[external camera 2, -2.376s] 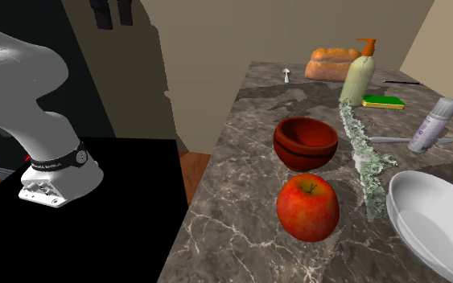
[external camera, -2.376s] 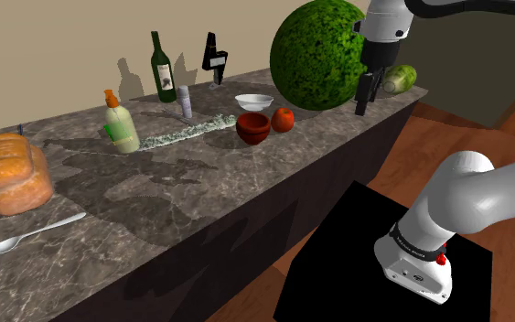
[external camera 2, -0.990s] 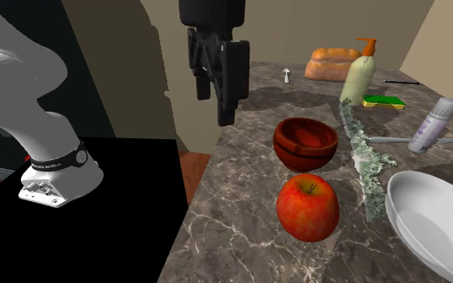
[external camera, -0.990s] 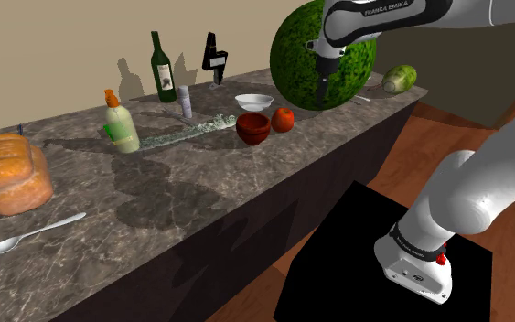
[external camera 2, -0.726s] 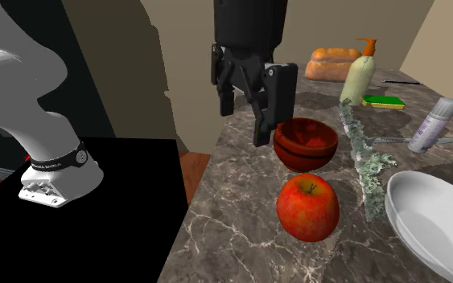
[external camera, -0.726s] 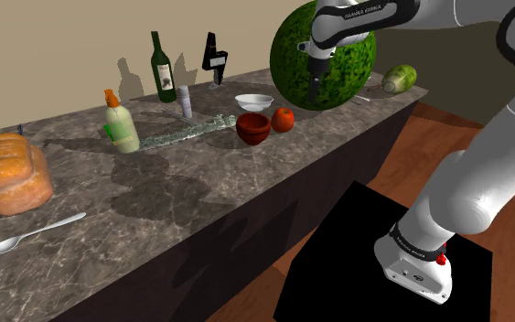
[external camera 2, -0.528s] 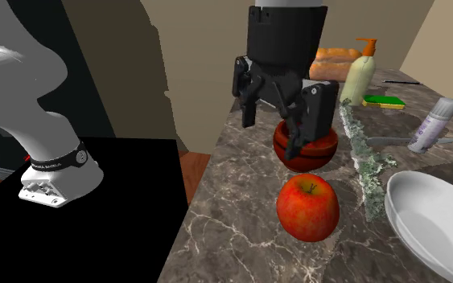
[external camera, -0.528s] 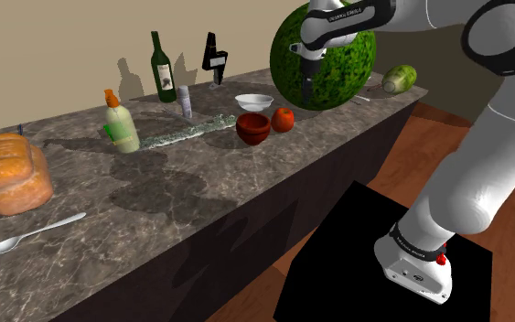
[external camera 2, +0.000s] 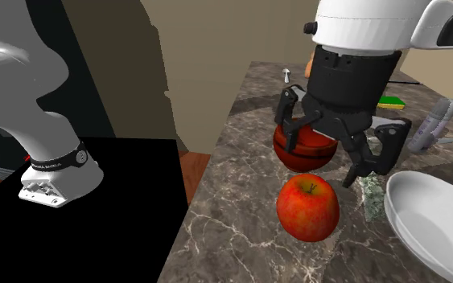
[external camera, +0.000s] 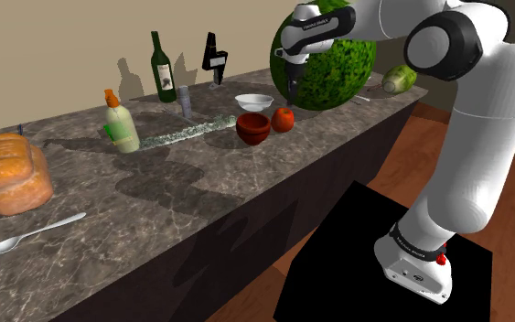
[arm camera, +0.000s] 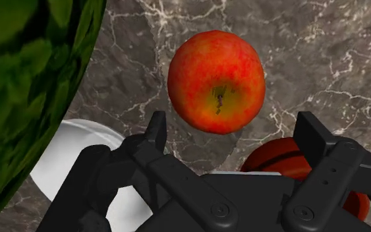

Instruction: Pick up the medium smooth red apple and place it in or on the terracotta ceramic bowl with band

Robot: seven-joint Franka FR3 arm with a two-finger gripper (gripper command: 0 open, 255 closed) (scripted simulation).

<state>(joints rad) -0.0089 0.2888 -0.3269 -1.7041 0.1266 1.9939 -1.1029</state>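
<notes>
1. The gripper (external camera 2: 321, 165) hangs over the dark marbled counter (external camera 2: 232, 233) with its two black fingers (external camera 2: 287, 137) spread wide and nothing between them.
2. The red apple (external camera 2: 307, 207) sits on the counter just below the fingertips, and a gap shows between them, so it is not touched.
3. In the wrist view the apple (arm camera: 216, 81) lies ahead of the gripper (arm camera: 232, 132), about midway between the lines of the two fingers, stem end facing the camera.
4. The terracotta bowl (external camera 2: 309, 157) stands upright just beside the apple (partly hidden behind the hand in the second exterior view); in the wrist view its rim (arm camera: 283, 161) shows close by one finger.
5. In the shoulder view the gripper (external camera: 292, 91) points down above the apple (external camera: 283, 119), with the terracotta bowl (external camera: 253, 127) just to the apple's left in that view.
6. A white bowl (external camera: 254, 101) stands near the terracotta one, and a large leafy green ball (external camera: 337, 78) rises behind the hand.
</notes>
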